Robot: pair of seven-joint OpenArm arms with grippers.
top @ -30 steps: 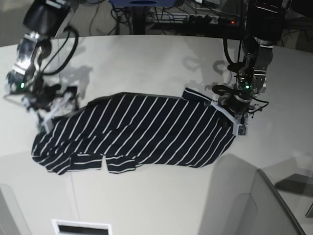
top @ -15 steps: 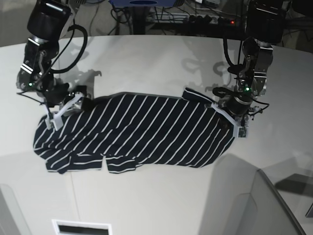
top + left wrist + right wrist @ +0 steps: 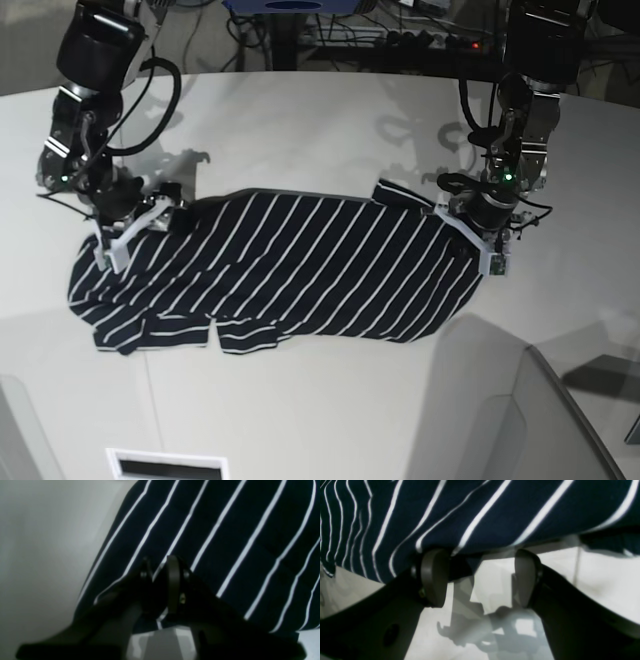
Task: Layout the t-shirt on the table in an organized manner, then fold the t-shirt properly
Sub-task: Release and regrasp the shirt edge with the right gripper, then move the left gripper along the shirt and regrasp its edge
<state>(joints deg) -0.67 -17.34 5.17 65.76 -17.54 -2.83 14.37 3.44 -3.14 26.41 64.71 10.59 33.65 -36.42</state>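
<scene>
The dark navy t-shirt (image 3: 300, 265) with thin white stripes lies spread lengthwise on the off-white table (image 3: 320, 120). My left gripper (image 3: 487, 250) is at the shirt's right end. In the left wrist view this gripper (image 3: 160, 573) is slightly open over the t-shirt (image 3: 225, 530), with a stripe running between the pads. My right gripper (image 3: 120, 238) is at the shirt's left end. In the right wrist view it (image 3: 480, 577) stands open, with the edge of the t-shirt (image 3: 495, 510) lying just at its fingertips (image 3: 433, 577) and bare table (image 3: 595, 580) between them.
Cables and a power strip (image 3: 400, 40) run behind the table's far edge. A white slotted frame (image 3: 165, 465) sits at the near edge. A pale translucent panel (image 3: 520, 410) rises at the near right. Bare tabletop (image 3: 37, 542) lies beside the shirt.
The right arm has swung in from the left over the shirt's left end, and that end has shifted slightly. The left arm has barely moved and its gripper stays slightly open.
</scene>
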